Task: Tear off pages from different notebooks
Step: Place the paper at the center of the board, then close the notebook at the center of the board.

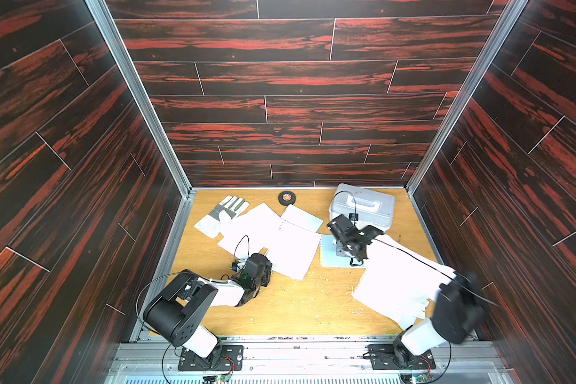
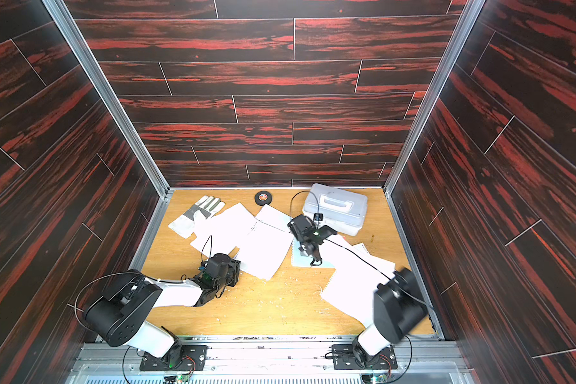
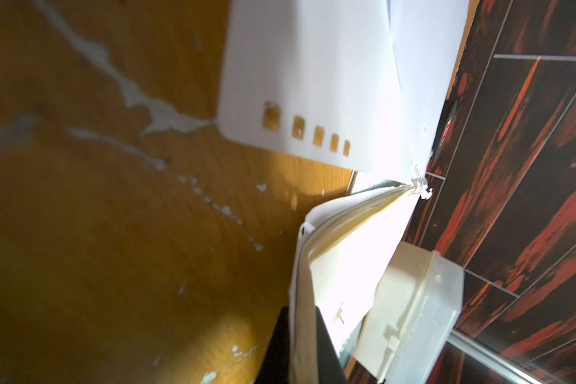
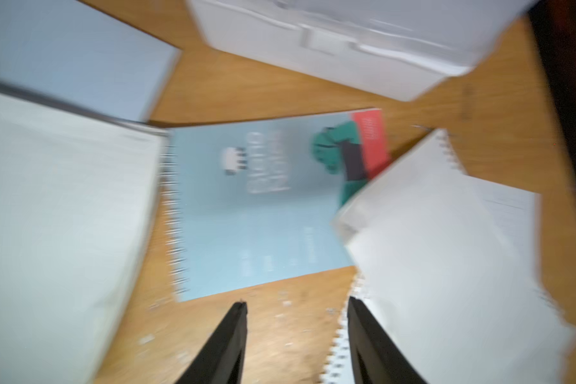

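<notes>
Pale-blue spiral notebook (image 1: 328, 253) lies at 12 o'clock of the right gripper (image 4: 296, 302), jaws wide and empty, coil along its 9 o'clock edge; left gripper (image 3: 298, 332), farther, jaws pinching white pages (image 3: 301, 272).

Small notebook (image 4: 263, 212) cover lettering blurred, unreadable; plastic box (image 4: 346, 43) cut off by edge.

A work glove (image 1: 222, 211) is laid at the back left of the counter (image 1: 280, 309). A tape roll (image 1: 287, 197) is set at the back middle and a plastic box (image 1: 363, 206) at the back right. An open notebook (image 1: 290, 246) is spread in the middle, with loose pages (image 1: 230, 241) beside it, near the glove. A small notebook (image 1: 328, 257) is laid in front of the box, one corner covered by a big notebook (image 1: 396, 286) on the right.
</notes>
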Motion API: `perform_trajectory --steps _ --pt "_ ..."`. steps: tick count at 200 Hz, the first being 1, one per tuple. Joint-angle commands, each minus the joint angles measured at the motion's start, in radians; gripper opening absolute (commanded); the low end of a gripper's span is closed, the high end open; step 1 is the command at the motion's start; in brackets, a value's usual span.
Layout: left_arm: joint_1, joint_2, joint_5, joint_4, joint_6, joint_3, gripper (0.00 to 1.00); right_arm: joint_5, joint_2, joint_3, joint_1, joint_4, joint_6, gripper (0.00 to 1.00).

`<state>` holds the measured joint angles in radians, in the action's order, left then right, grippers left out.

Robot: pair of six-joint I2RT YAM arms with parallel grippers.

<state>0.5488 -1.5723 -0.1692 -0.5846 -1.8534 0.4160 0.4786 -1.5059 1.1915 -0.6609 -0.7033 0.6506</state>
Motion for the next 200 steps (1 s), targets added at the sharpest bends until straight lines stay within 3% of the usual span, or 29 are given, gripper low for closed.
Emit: perform_trajectory --steps 1,36,76,124,163,200 --pt "0.016 -0.059 -0.038 -0.082 -0.117 -0.022 0.10 -0.527 0.026 -0.090 -0.003 0.266 -0.097 0.53" --pt "0.060 -0.213 -0.088 -0.337 -0.251 0.015 0.07 -0.918 -0.034 -0.142 0.010 0.388 -0.128 0.60" --pt "0.089 -0.295 -0.103 -0.428 -0.277 0.073 0.03 -1.130 -0.133 -0.240 0.084 0.529 -0.046 0.59" --pt "0.095 -0.267 -0.115 -0.395 -0.261 0.060 0.03 -1.174 -0.141 -0.413 0.231 0.754 0.124 0.59" --pt "0.097 -0.278 -0.105 -0.406 -0.254 0.070 0.03 -1.253 -0.184 -0.522 0.243 1.087 0.348 0.61" --pt "0.098 -0.284 -0.102 -0.418 -0.254 0.068 0.03 -1.251 -0.208 -0.613 0.248 1.409 0.544 0.61"
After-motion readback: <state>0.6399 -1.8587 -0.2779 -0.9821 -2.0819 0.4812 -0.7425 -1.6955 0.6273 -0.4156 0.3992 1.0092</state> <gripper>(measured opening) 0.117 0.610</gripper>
